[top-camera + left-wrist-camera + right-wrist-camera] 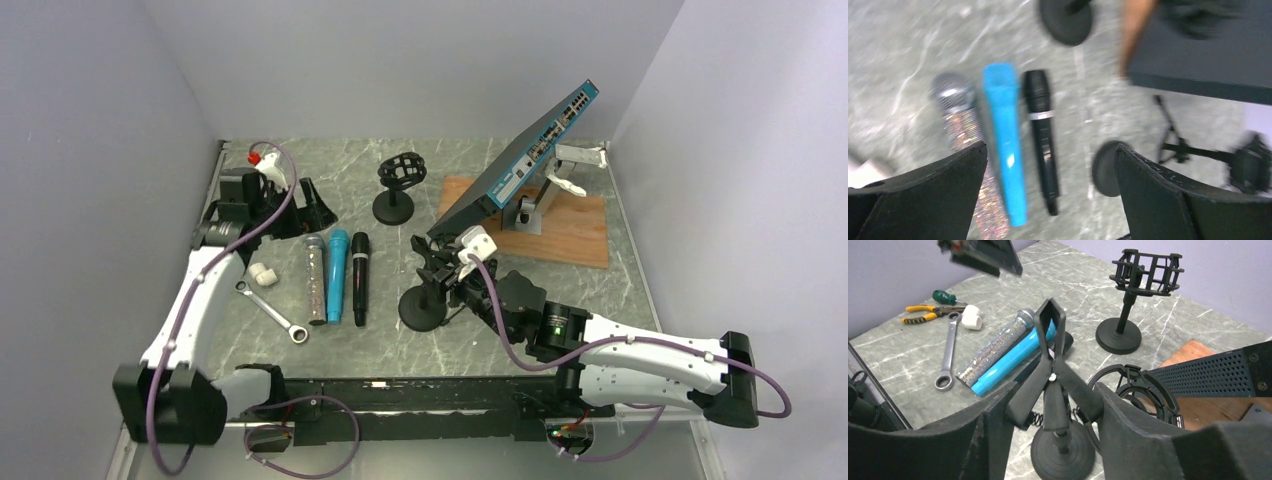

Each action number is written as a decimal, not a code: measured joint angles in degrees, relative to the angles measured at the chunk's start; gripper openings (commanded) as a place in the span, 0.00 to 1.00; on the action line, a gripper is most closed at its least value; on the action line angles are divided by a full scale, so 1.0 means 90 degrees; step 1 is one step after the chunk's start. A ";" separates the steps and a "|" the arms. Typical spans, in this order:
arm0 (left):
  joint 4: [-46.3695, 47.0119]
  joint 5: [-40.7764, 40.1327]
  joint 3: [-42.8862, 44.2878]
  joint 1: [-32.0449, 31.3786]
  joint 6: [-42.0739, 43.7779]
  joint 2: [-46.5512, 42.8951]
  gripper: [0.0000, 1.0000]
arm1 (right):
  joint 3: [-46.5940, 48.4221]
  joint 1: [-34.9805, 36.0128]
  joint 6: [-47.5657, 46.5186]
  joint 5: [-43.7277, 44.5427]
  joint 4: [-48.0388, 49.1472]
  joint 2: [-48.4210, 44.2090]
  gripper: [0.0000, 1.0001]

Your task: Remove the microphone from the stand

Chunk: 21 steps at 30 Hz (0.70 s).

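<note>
Three microphones are laid side by side on the marbled table [330, 170]: a glittery microphone [315, 280], a blue microphone [336, 275] and a black microphone [360, 278]. A wrench [271, 312], a white cap [262, 275], pliers [923, 314] and a screwdriver [945, 297] are seen to their left. The far stand [394, 205], the near stand [424, 308] and a wooden board [570, 235] are set to the right.

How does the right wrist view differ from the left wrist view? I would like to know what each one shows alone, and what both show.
Only the right wrist view: the wrench, the pliers, the screwdriver and the cage of the far stand.
Only the left wrist view: the black microphone at full length; in the other view the clip stand hides most of it.
Both: the glitter microphone and the blue microphone, lying side by side on the marble table.
</note>
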 measured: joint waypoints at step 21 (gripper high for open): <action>0.3541 0.2072 -0.0304 -0.2732 -0.3024 -0.0935 0.99 | 0.0039 0.0000 0.0636 0.0083 -0.0957 -0.1933 0.94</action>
